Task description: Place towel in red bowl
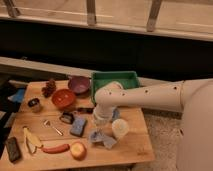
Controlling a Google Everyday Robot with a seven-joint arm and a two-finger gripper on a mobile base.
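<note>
Camera view: a wooden worktop [135, 145] is crossed by the white robot arm [150, 97]; the round orange-red bowl [63, 98] sits left rear, well apart from the crumpled grey-blue towel [100, 137] near the front; the gripper [101, 121] hangs just above the towel, fingers closed; whether cloth is caught cannot be told; the towel is judged soft, light and limp, best pinched at a raised fold; no writing can be read.

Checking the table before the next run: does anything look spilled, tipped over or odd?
Nothing looks spilled or damaged. The towel lies crumpled near the front edge of the table, just under the shut hand, which points down at it. The red bowl stands upright farther back, left in the picture.
</note>
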